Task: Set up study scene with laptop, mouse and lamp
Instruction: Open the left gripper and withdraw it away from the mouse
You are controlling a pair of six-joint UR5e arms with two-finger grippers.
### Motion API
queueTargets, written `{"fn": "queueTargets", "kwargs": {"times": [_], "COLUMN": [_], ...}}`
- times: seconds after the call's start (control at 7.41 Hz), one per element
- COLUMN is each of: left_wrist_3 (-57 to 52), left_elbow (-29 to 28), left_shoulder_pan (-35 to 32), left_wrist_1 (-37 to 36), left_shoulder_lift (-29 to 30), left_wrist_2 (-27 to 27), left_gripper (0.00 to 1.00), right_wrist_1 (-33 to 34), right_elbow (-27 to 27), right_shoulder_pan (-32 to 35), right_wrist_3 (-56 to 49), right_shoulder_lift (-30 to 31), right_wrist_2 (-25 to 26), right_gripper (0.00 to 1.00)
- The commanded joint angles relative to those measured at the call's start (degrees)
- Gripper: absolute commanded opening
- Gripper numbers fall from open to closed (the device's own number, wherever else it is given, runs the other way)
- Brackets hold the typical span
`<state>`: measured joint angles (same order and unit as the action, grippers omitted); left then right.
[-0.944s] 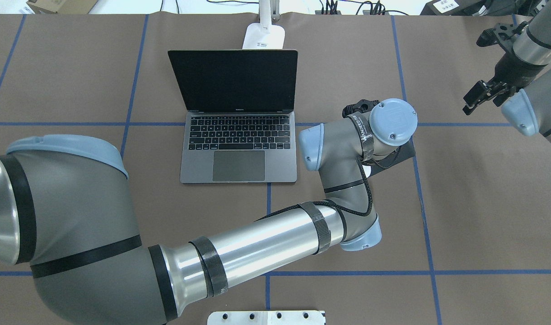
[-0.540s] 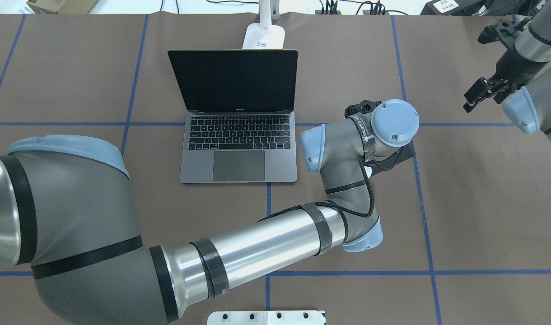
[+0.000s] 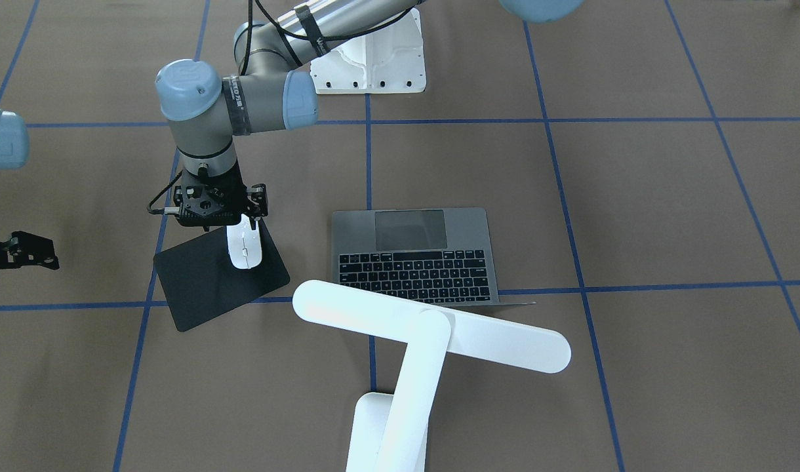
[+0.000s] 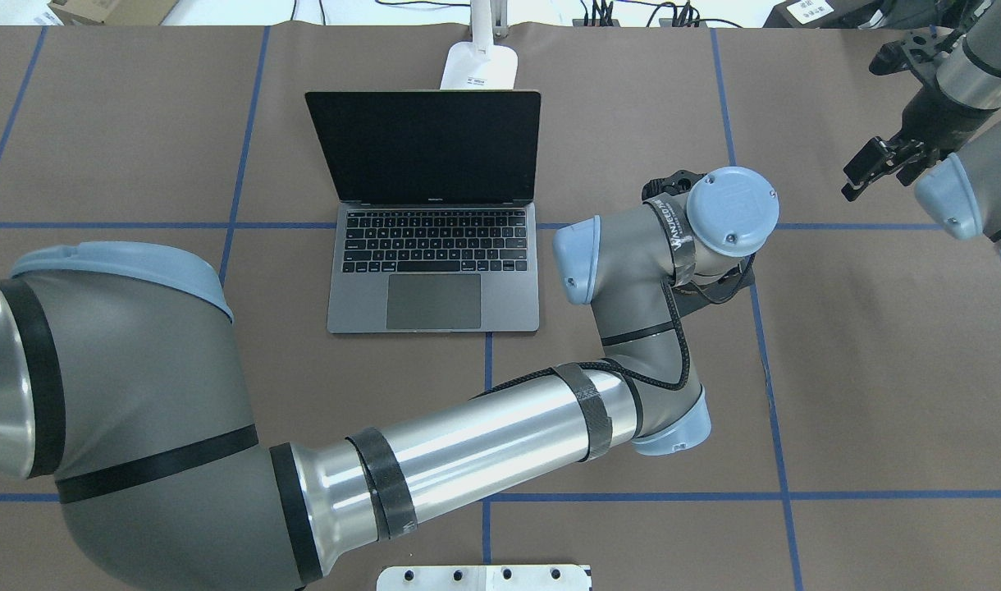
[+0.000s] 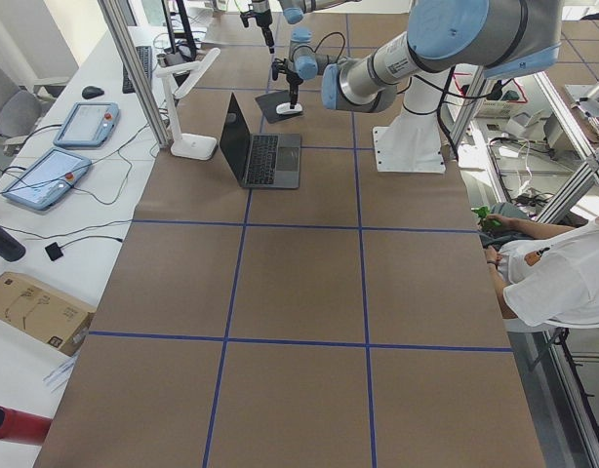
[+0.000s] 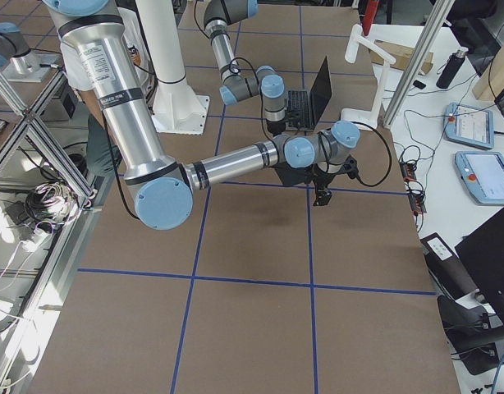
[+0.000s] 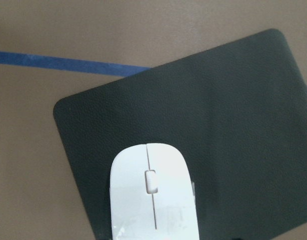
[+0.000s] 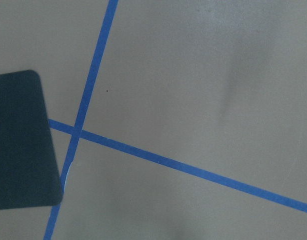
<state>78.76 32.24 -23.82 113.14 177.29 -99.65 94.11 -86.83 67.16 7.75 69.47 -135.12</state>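
left wrist has drifted up-right in the overhead view and now covers the white sliver beneath it. small glossy white oval mouse [image 3: 245, 252] lies on the flat black rectangular mouse pad [image 3: 203, 282], left of centre in the front view, beside the slim grey metal laptop [image 3: 413, 259]. left hand [image 3: 237, 211] sits over its rear end, can't tell if clamped or apart. placement looks nearly done. mouse long axis runs near-vertical in frame, button end down-frame, roughly parallel to the laptop's sides. right hand [image 4: 863, 171] is off at upper right of the overhead view, state unclear.

The left arm [image 4: 484, 435] and right arm [image 4: 993, 156] are polished silver tube between matte grey joints, each joint closed by a pale blue round cap [image 4: 732, 209] (small screws near its rim). Black bands ring the left arm, a braided black cable [image 4: 675, 328] loops beside its wrist, and its pincer [image 3: 228, 216] is black.
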Motion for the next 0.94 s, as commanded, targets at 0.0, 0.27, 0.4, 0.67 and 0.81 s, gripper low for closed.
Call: {"fn": "queueTargets", "kwargs": {"times": [0.0,0.27,0.4,0.67,0.81], "left_wrist_3": [-1.93,-11.21,-15.87,-30.33,-38.77], "left_elbow": [14.51,36.47,48.07,61.42,63.28], "left_shoulder_pan": [-3.41,-10.42,-13.16,-20.08,-24.56], "left_wrist_1": [-7.55,-21.05,-23.2,-27.42,-27.7], "left_shoulder_lift": [-6.89,-20.86,-30.5,-45.22,-50.41], "left_wrist_2": [-5.69,-18.23,-19.34,-23.01,-25.13], "left_gripper": [0.85,0.89,0.96,0.98,0.98], "right_wrist_1": [-0.07,-0.07,0.02,-0.07,-0.07], "right_elbow": [-0.18,-0.53,-0.53,-1.31,-2.28], "right_shoulder_pan": [1.3,2.71,2.8,2.97,4.63], "right_wrist_3": [-0.01,0.07,0.16,5.06,4.74], "right_shoulder_lift": [-0.04,0.05,0.14,0.58,0.93], "right_wrist_2": [-0.06,0.12,0.56,0.47,0.47], "right_gripper": [0.99,0.99,0.99,0.99,0.99]}}
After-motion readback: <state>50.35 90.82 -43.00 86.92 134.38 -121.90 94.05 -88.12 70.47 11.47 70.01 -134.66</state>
